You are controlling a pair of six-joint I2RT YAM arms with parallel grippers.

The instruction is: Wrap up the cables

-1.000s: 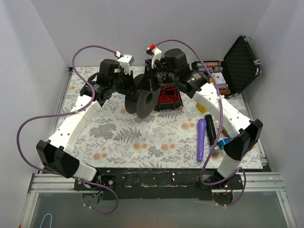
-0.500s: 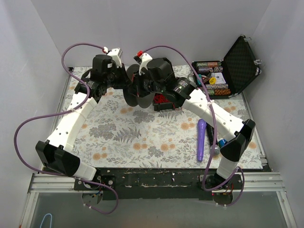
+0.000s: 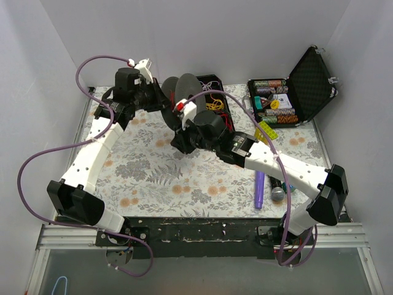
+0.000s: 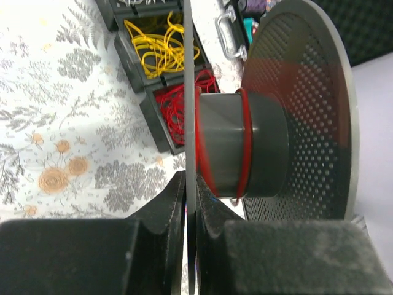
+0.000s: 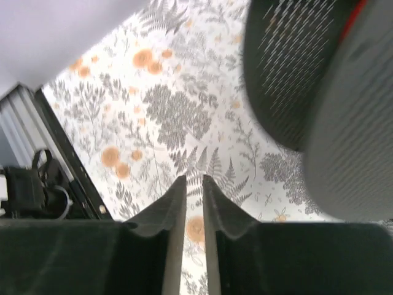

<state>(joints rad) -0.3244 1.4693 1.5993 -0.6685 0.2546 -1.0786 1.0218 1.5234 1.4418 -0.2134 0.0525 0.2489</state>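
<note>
Top view: the left hand (image 3: 161,98) holds the spool (image 3: 182,88) on edge at the far edge of the bench (image 3: 153,178); the right hand (image 3: 178,140) hangs over mid-bench. Left wrist view: the left hand (image 4: 190,184) is clamped on one spool flange; a red cable (image 4: 244,138) encircles the hub. Right wrist view: the right hand (image 5: 194,184) is slightly open and empty, with the spool (image 5: 307,80) just beside it.
</note>
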